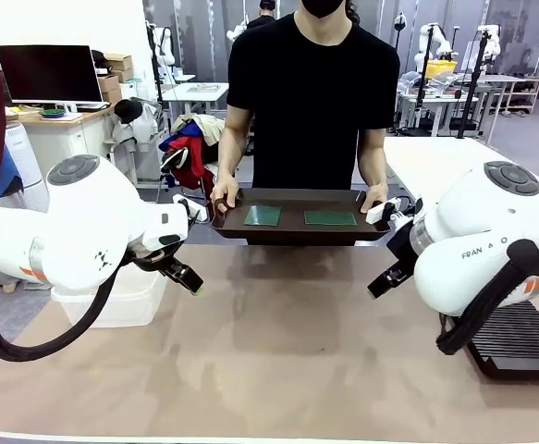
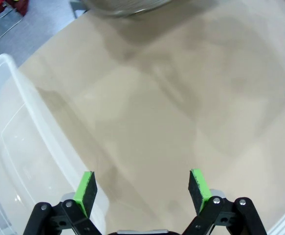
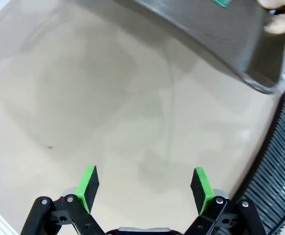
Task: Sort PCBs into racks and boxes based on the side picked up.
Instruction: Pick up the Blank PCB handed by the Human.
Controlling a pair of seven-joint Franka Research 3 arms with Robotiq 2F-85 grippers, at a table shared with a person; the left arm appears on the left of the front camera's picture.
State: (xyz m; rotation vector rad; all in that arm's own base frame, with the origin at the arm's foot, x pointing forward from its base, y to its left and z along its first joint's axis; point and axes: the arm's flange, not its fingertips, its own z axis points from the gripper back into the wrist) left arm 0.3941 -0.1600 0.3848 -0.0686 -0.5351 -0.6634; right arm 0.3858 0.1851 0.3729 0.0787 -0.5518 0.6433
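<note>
The tan table [image 1: 278,370] runs wide across the scene, with the white left arm [image 1: 75,231] and the white right arm [image 1: 491,240] bulking in from either side. At the far edge a person [image 1: 306,92] holds a dark brown tray [image 1: 297,233] by its two ends. On the robot's right the black slotted rack [image 1: 519,342] lies on the table beside the right arm. Over on the left, the clear box [image 1: 126,301] sits beneath the left arm.

Two PCBs lie flat on that tray, apart from each other: a darker green one [image 1: 263,215] toward the left and a second one [image 1: 330,218] toward the right.

And the claws. The left claw [image 2: 144,183] is spread wide with nothing between its green pads, over bare table with the box wall just beside it. The right claw [image 3: 144,182] is spread just as wide and grips nothing, with the rack along one side and the tray's edge ahead. Both boards lie well apart from either claw, beyond them toward the person.
</note>
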